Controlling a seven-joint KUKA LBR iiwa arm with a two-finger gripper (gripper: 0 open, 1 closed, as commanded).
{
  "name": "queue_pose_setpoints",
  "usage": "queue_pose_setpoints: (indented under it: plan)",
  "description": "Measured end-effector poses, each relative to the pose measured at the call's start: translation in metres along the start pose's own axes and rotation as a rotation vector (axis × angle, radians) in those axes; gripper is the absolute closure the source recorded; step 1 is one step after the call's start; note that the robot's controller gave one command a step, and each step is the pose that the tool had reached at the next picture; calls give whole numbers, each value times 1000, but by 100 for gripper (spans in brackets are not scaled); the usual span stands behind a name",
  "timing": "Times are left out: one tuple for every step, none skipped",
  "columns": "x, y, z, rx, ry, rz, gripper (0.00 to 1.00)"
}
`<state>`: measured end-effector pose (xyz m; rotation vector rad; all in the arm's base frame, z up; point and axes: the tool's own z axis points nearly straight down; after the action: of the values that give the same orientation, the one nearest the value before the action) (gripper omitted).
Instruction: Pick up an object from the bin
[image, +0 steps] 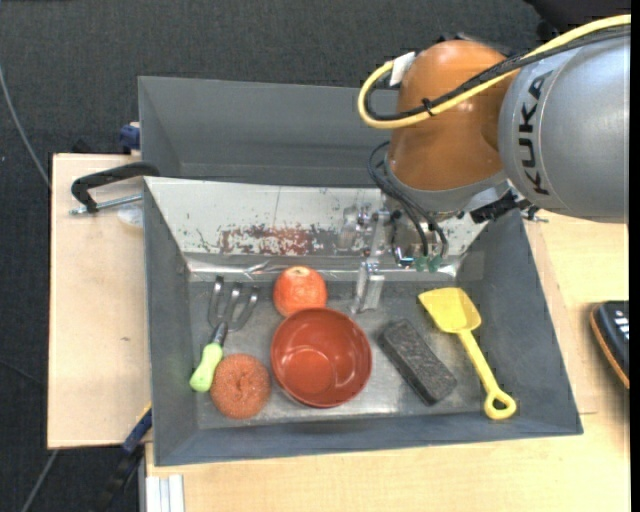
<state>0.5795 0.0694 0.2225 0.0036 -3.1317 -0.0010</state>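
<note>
Left to right in the grey metal bin (166, 300): green-handled metal garden fork (228, 302) by the left wall, fuzzy orange-red round scrubber (240, 385) near-left, round orange ball with a pale patch (300, 290) mid-far, and a glossy red plastic bowl (322, 360) centre, touching the scrubber. The gripper (368, 292) hangs just right of the ball, by the bowl's far rim and close to the far wall, holding nothing; apart or together, can't tell. Bare floor lies under it, with a dark grey rectangular block (420, 360) and a yellow plastic scoop (450, 310) on the right.
</note>
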Motion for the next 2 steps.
queue_pose_setpoints:
  plan:
    - [22, 17, 115, 0, 1, -361, 0]
    - [14, 1, 122, -3, -8, -340, 0]
